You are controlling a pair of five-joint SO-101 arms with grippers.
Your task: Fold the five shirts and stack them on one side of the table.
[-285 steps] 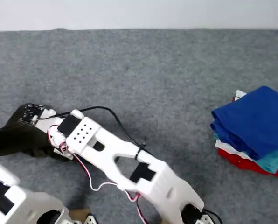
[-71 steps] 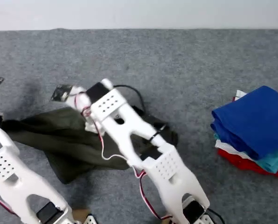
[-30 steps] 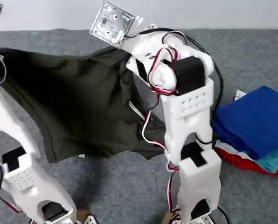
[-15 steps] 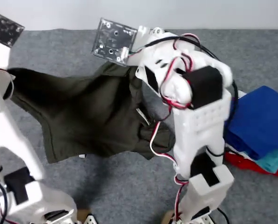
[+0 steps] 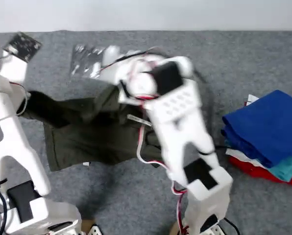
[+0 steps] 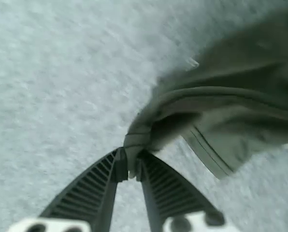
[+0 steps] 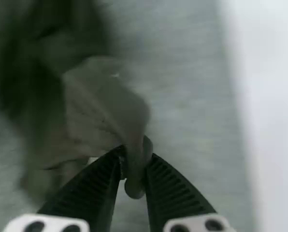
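The dark olive-green cloth shirt (image 5: pixel 97 132) is lying partly spread on the left half of the grey felt-like surface (image 5: pixel 185 63), stretching between the two arms. Its lower part is resting crumpled on the surface. The left tool (image 6: pixel 129 166) is clenching a bunched corner of this shirt, its ribbed fingers pressing together on the fabric, with the rest of the cloth trailing away from it in folds. The right tool (image 7: pixel 133 164) is pinching another gathered fold of the same shirt, with the fabric squeezed between its two fingers. Well apart from them, at the right edge of the surface, four folded shirts are sitting in a stack. The blue folded shirt (image 5: pixel 266 125) is lying on top. The teal folded shirt (image 5: pixel 288 169), the white folded shirt (image 5: pixel 239 155) and the red folded shirt (image 5: pixel 256 171) are showing beneath it.
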